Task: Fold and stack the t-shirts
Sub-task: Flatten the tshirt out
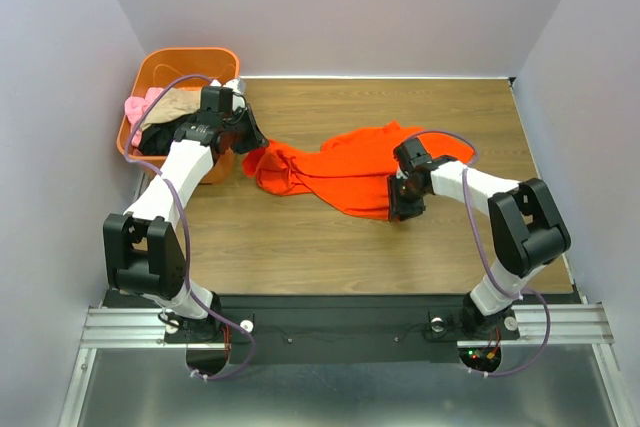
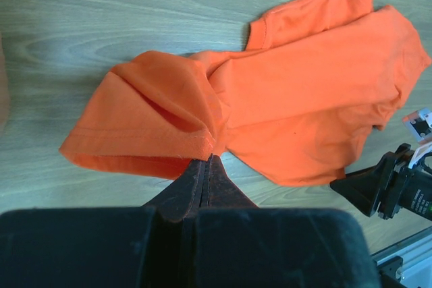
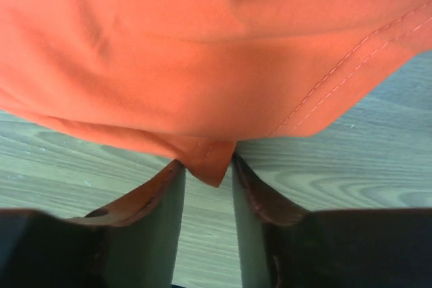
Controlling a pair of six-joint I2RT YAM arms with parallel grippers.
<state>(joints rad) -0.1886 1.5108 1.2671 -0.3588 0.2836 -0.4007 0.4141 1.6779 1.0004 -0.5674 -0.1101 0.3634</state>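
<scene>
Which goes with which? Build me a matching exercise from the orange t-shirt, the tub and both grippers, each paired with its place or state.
1. orange t-shirt
2. tub
3. left gripper
4. right gripper

A. far left, holding other clothes
B. pinched shut on a shirt fold
C. crumpled on the table
D. jaws apart around a hem corner

Pairs: 1-C, 2-A, 3-B, 4-D.

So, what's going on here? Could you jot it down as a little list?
Garment: orange t-shirt, crumpled on the table
Left gripper: shut, pinching its edge
Right gripper: jaws apart, a hem corner between them
Orange tub: far left corner, holding more clothes
Folded: not yet
</scene>
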